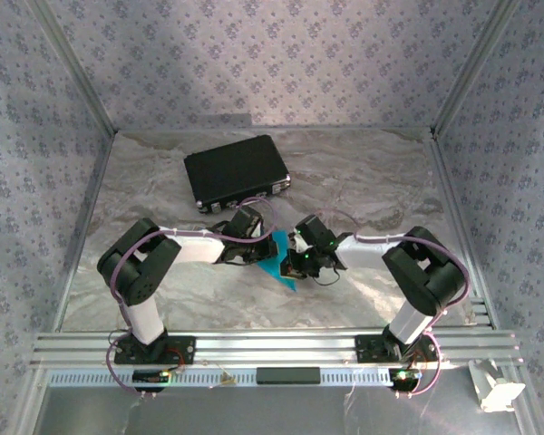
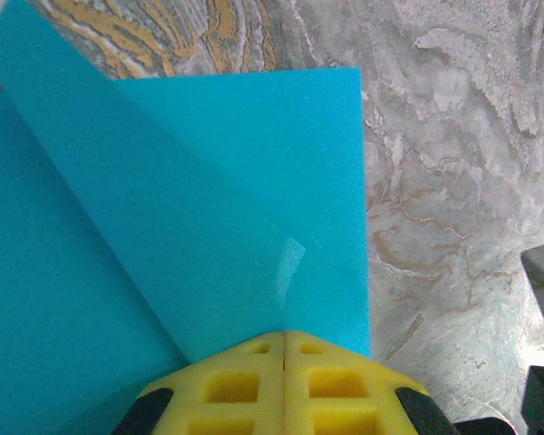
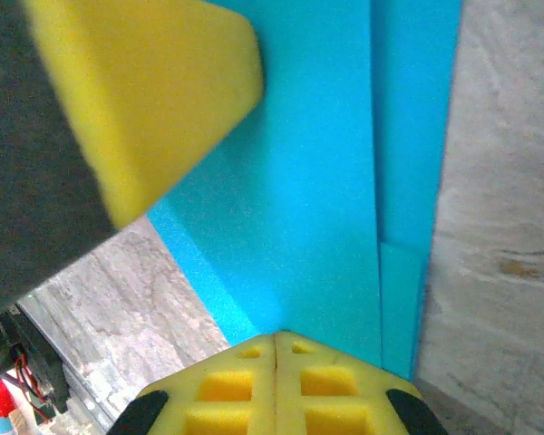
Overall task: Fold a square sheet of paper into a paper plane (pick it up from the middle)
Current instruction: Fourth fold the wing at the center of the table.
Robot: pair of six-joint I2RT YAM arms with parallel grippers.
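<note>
One black case [image 1: 237, 172] lay shut at the back of the bench [image 1: 363, 181], so I could not see what it held. In front of it, the single square sheet of paper [image 2: 254, 181], one flap folded over, was held between two tools. The left tool [image 2: 284, 337] and the right tool [image 3: 275, 337] each had its jaws pressed together, pressing down on the sheet.

Thin bright cyan-blue paper sheet [image 1: 282, 268]: largely covered from above, outline undeterminable. Over that sheet, yellow foam fingertip [image 3: 154, 91] blurred, cut by frame edge.
</note>
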